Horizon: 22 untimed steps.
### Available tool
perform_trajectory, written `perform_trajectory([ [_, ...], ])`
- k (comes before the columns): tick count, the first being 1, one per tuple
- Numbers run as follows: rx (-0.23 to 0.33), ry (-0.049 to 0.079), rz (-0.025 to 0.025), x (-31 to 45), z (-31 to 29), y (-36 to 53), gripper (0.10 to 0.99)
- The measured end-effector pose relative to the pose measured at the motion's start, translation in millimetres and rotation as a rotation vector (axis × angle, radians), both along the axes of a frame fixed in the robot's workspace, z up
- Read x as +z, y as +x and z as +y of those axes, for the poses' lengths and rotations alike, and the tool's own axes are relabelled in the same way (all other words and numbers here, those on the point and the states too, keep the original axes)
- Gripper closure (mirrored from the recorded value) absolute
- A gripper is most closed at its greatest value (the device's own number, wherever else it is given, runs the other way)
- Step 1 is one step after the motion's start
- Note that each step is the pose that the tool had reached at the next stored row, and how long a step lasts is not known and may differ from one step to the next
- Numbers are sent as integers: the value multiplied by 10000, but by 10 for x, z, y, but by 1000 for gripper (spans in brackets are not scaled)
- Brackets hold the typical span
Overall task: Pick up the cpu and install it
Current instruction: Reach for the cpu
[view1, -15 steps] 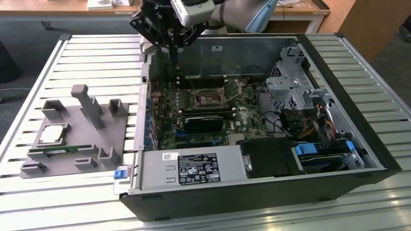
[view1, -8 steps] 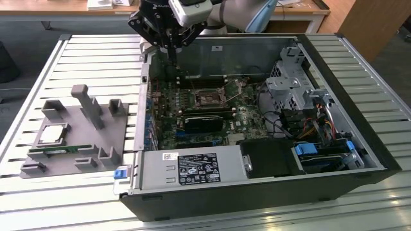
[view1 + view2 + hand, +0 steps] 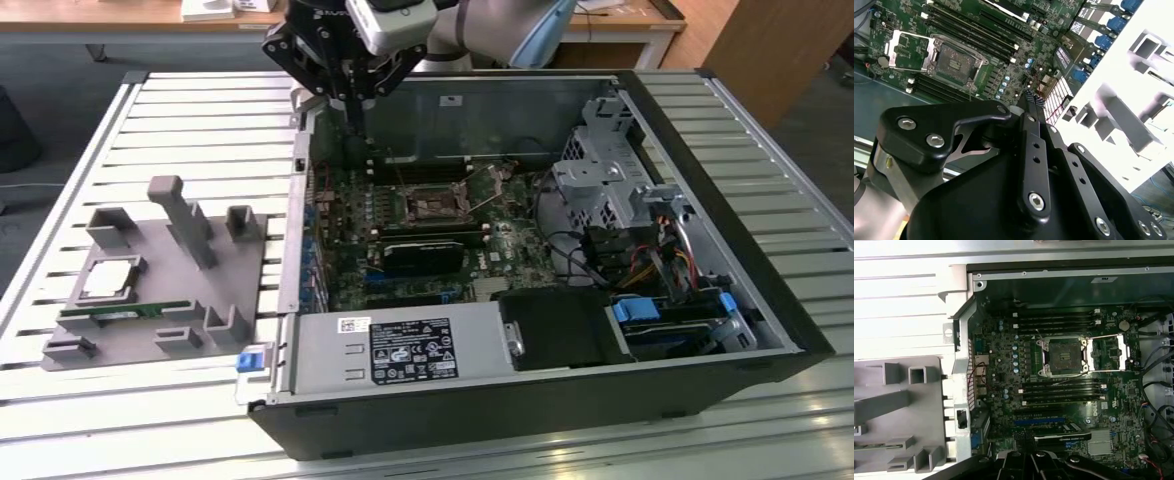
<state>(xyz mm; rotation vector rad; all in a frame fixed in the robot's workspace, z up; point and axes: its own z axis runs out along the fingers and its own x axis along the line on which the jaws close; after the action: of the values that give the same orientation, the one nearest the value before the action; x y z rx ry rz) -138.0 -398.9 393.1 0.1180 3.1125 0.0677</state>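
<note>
From my station I saw the black two-fingered end effector (image 3: 358, 125) hanging above the far corner of the open black computer case (image 3: 534, 405), on the exterior view's left side of the case. Its fingertips (image 3: 1028, 100) were pressed together, and I judged that nothing was between them. In the second wrist view they pointed down at the green motherboard (image 3: 350, 272). The empty square socket (image 3: 1064, 356), with its metal frame swung open, lay a little further along the board.

The small flat square cpu (image 3: 110, 279) with a shiny silver-grey metal top was not near the end effector. It lay flat on the grey moulded tray (image 3: 140, 240), outside the case, on the slatted metal surface (image 3: 174, 110). From the end effector it was toward the exterior view's left and toward the near edge of the surface, well apart, with the case wall between them. The chip is almost square, so I could name no long axis. Its edges ran roughly along the edges of the tray. A long narrow green memory stick (image 3: 127, 312) lay just beside it on the near side, so I judged that this side gave little room for a finger.
</note>
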Motion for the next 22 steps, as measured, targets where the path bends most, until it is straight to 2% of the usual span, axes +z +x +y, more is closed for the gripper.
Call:
perform_trajectory([
  [22, 0, 0, 1, -5, 0, -148, 980],
])
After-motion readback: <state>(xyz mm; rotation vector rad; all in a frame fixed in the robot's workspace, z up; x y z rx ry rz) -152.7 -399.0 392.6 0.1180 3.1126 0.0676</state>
